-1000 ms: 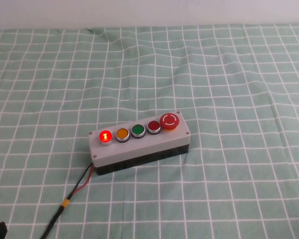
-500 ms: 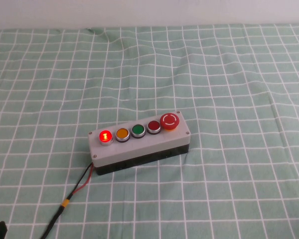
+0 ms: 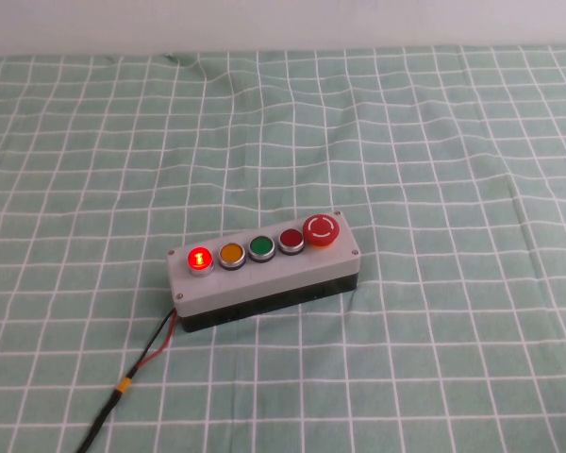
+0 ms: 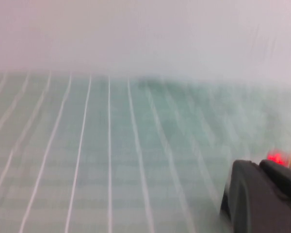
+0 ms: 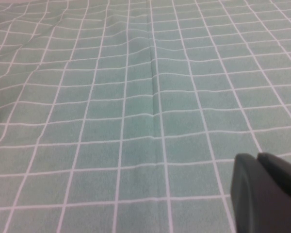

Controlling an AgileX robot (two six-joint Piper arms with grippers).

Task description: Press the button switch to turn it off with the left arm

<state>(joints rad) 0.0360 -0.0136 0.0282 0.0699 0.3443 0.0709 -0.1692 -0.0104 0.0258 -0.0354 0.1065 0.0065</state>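
The left gripper [image 4: 264, 196] is seen only in the left wrist view, as a dark blurred shape at the frame's edge, held well above the green checked tablecloth [image 4: 111, 145]; whether it is released or clenched cannot be told; a small red glow is caught just beyond it, too blurred to be named with certainty. The right gripper [image 5: 266, 191] is likewise seen only in its own wrist view, as a black shape over bare checked cloth; its state cannot be told either; neither gripper is found in the high view.

In the high view the grey button box [image 3: 264, 274] is laid on the tablecloth near the middle of the table, turned slightly askew; five buttons are set in a row along its top. The button switch [image 3: 200, 259] is placed at the end of the row on the robot's left, and it is lit bright red; beside it an orange button [image 3: 230, 254], a green button [image 3: 261, 248] and a darker red button [image 3: 291, 241] are lined up; the large red mushroom button [image 3: 322, 228] is set at the opposite end. A red and black cable [image 3: 137, 363] is led from the box's left end toward the near edge of the table.
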